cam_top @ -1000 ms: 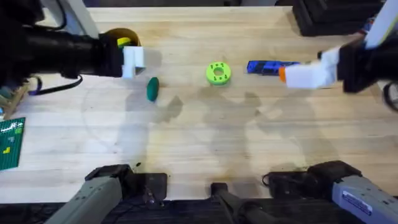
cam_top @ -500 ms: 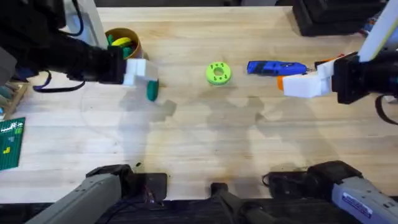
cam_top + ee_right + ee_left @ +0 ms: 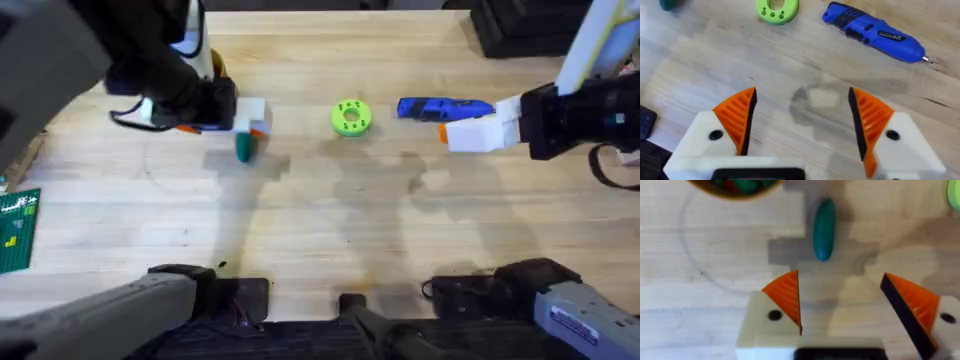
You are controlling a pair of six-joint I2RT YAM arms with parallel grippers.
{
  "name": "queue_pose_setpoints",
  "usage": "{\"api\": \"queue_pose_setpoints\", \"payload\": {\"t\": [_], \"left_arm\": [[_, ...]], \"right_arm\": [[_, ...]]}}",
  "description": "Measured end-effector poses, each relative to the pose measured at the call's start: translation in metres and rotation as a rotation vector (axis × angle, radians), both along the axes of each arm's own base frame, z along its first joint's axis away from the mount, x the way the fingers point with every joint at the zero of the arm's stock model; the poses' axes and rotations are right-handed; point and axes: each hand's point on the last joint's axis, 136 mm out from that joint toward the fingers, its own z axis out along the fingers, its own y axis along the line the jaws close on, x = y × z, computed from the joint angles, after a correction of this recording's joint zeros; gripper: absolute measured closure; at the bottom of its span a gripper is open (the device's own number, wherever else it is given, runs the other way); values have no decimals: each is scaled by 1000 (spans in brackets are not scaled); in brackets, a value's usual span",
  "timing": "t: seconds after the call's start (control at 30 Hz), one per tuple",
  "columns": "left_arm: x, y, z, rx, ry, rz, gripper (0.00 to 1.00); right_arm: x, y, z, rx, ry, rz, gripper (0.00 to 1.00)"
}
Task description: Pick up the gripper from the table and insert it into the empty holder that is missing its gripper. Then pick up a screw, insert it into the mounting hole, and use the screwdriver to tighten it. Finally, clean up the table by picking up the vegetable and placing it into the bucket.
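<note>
Apparently the clean-up step is in hand: the left gripper (image 3: 840, 310), fingers spread wide and holding nothing, hovers just short of the vegetable (image 3: 823, 228) on the tabletop (image 3: 320, 230). Next it must drop around the vegetable and close. Beyond the vegetable, the bucket (image 3: 735, 187) already holds green and red pieces. The right gripper (image 3: 802, 122), open and empty, waits well apart, near the screwdriver (image 3: 872, 34).

The right tool (image 3: 800, 122) hangs spread wide over bare tabletop (image 3: 715, 55). Beyond it lie the blue screwdriver (image 3: 875, 34) and, close beside it, a lime-green disc (image 3: 776, 10).
</note>
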Motion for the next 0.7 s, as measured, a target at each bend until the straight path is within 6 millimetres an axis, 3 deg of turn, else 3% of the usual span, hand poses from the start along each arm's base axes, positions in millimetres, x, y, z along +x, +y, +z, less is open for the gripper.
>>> {"api": "queue_pose_setpoints", "payload": {"t": [0.13,0.5,0.7], "left_arm": [[16,-1,-17,0,-9,10,15],[14,-1,-60,3,24,16,15],[26,-2,-80,7,43,7,15]], "right_arm": [[1,0,-1,-1,5,-1,12],[1,0,-1,0,7,-3,11],[1,0,-1,0,7,-3,12]]}}
